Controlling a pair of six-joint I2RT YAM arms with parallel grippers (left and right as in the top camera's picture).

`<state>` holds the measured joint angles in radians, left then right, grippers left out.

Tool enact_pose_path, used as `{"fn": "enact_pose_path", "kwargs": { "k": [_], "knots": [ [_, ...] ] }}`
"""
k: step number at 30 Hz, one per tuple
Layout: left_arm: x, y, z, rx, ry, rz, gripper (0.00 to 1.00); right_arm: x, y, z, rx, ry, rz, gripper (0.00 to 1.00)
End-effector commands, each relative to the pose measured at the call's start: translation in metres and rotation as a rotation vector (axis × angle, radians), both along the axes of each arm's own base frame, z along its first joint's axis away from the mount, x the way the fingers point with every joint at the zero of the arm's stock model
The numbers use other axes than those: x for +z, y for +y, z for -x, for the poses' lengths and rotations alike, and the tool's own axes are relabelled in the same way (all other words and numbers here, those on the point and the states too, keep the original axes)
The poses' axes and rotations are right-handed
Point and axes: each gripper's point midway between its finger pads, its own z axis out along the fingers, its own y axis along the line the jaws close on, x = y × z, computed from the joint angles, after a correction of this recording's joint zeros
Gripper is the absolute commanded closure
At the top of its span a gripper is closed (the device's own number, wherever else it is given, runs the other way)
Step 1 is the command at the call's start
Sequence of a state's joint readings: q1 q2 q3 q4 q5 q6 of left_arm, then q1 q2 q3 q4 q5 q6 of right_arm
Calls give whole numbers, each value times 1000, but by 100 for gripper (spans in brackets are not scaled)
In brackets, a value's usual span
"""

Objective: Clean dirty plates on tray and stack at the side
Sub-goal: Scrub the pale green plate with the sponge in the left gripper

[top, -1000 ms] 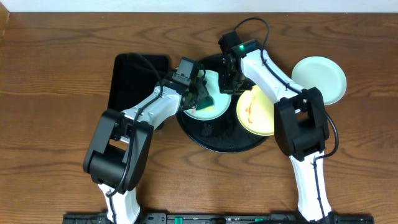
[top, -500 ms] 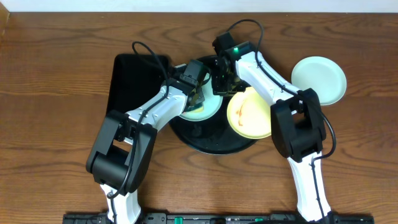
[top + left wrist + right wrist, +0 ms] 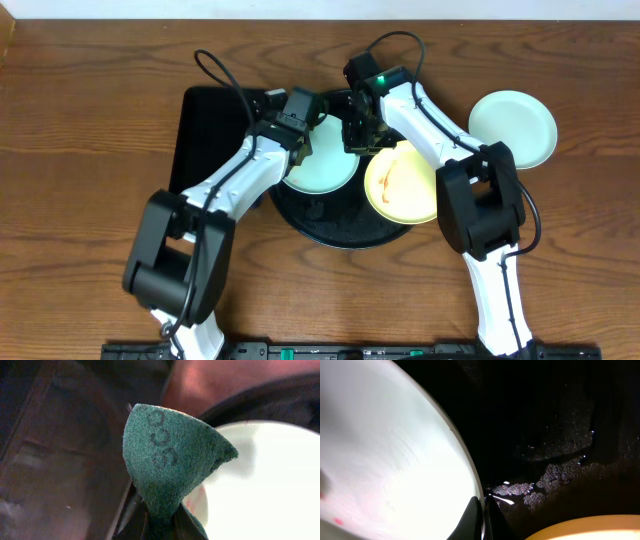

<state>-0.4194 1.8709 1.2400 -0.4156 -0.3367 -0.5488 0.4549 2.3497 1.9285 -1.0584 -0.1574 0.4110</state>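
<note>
Tray [image 3: 335, 228], round, black, raised rim: on wooden table [image 3: 90, 120], carrying two plates. Rectangular tray [image 3: 205, 130], black: just left of it. Mint plate [image 3: 325, 172]: on round tray's left half, small red specks. Yellow plate [image 3: 400, 185]: beside it, overhanging right rim, orange smears. Second mint plate [image 3: 515, 128]: off the tray, far right. Right gripper [image 3: 482, 510]: clenched, tips at first mint plate's rim; whether gripping it, cannot tell. Left gripper [image 3: 160, 527]: clamped on scouring pad [image 3: 167, 455], green, folded, over that plate's edge.
</note>
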Motion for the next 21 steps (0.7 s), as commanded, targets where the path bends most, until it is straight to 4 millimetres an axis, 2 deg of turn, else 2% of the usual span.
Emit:
{"fn": "enact_pose_path", "kwargs": {
  "k": [1,4,8,10,17,18,19,21],
  "knots": [
    [26,7,-4,8,-61,-21,88,-9,-13,0,-22,7,52,99],
    [36,-3,-3,-17,-73,42,88,-9,-13,0,-22,7,52,99],
    [31,-42,2,-92,-22,258,88,-9,-12,-1,-22,6,52,99],
    [27,-53,5,-84,4,337,88,-9,-12,-1,-22,6,52,99],
    [0,-54,10,-19,61,361,87,-9,-13,0,-22,7,53,99],
    [-5,-54,11,-17,74,356,83,-9,-13,0,-22,7,52,99],
    [-10,-53,12,-15,84,351,74,-9,-12,0,-22,7,52,99],
    [-19,-52,14,-37,108,326,68,-9,-13,0,-22,8,52,99]
  ]
}}
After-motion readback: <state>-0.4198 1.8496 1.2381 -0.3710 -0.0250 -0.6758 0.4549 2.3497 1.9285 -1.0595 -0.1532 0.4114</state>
